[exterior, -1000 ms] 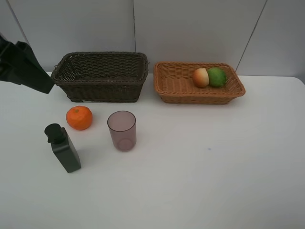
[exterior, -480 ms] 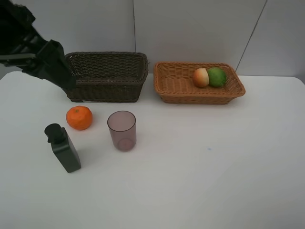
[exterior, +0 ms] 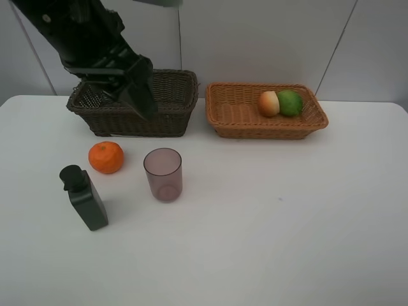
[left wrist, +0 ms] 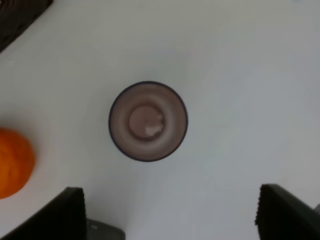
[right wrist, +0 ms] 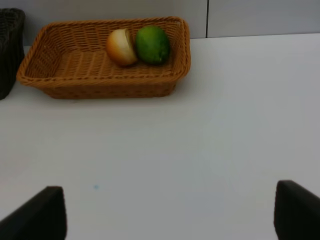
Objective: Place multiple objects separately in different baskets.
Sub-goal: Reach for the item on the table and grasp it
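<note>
A white desk with a smooth, matte top stands before me. A tiny bluish speck marks it, somewhat right of the middle. Behind the desk's far edge rises a pale grey panelled wall, split by thin dark seams.

You see: orange mandarin; mauve cup; black pump bottle; dark-brown wicker basket; orange-tan wicker basket; green fruit; white table.
</note>
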